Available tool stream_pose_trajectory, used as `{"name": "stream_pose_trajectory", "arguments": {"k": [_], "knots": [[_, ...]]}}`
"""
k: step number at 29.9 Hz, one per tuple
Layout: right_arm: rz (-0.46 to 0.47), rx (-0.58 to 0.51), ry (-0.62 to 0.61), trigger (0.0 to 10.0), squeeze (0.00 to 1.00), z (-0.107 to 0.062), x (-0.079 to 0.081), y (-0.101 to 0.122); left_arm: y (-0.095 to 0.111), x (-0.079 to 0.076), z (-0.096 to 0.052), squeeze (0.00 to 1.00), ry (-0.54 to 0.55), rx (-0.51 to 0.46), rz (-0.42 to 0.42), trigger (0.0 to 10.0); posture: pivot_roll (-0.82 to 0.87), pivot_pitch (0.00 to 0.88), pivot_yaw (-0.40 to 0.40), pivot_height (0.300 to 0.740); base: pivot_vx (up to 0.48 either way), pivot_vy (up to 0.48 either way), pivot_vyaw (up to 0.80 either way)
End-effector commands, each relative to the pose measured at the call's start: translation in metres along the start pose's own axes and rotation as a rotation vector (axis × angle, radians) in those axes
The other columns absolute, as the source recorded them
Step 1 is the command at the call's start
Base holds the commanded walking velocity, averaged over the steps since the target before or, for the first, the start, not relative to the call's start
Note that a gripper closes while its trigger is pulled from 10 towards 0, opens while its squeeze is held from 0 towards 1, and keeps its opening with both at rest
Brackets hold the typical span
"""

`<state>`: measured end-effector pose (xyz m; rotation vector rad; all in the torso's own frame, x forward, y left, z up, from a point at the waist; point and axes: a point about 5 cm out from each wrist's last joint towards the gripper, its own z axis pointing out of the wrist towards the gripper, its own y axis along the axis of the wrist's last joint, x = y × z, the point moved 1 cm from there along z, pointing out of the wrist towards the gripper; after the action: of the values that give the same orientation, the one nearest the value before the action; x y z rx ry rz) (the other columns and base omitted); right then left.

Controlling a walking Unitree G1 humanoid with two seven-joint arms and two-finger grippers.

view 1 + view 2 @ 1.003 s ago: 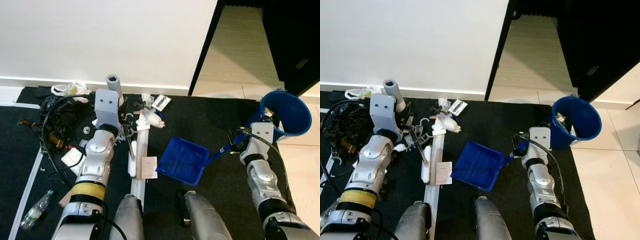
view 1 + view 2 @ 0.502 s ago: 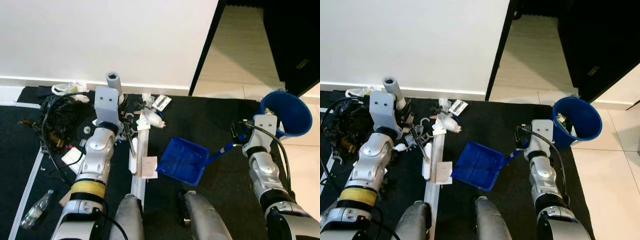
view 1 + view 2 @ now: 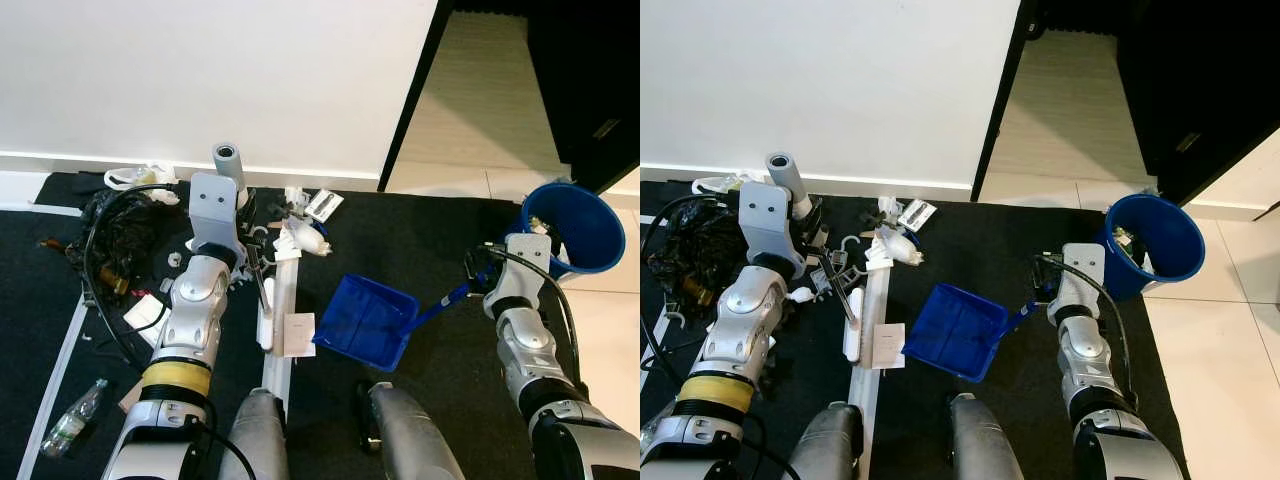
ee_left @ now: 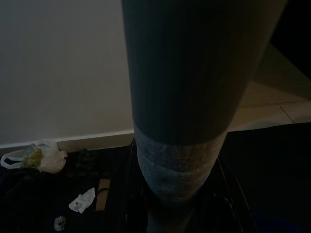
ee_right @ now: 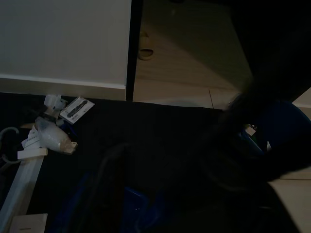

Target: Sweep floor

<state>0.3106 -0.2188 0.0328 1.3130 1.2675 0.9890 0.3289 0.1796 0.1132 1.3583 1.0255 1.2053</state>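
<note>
While our right fingers (image 3: pixel 478 272) grasp the blue dustpan (image 3: pixel 368 320) at center, our left fingers (image 3: pixel 243 205) grip the gray broom handle (image 3: pixel 229 168).

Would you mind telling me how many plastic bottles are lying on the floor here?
1: a clear plastic bottle lies on the black mat, outside the left arm. Others may be hidden in the litter pile by the wall.

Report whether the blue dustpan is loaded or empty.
Empty as far as visible: the blue dustpan shows bare blue inside, while the litter lies on the black mat near the wall.
</note>
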Motion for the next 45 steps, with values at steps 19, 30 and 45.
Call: {"name": "stream_pose_trajectory", "arguments": {"k": [19,30,45], "knots": [[0.026,0.015,-0.03,0.0,0.0,-0.002,-0.014,-0.004,0.005,0.002,0.001,0.0,-0.007,-0.019,0.028,10.0,0.11,0.152,-0.054,0.74,0.0,0.0,0.0],[0.101,0.0,0.208,0.0,0.0,0.005,-0.048,0.019,0.004,0.007,-0.004,0.0,-0.012,-0.019,0.052,10.0,0.11,0.161,-0.055,0.74,0.0,0.0,0.0],[-0.025,-0.033,0.559,0.0,0.0,-0.002,-0.037,0.03,0.005,0.006,-0.003,0.0,-0.025,-0.026,0.048,10.0,0.1,0.164,-0.051,0.74,0.0,0.0,0.0]]}}
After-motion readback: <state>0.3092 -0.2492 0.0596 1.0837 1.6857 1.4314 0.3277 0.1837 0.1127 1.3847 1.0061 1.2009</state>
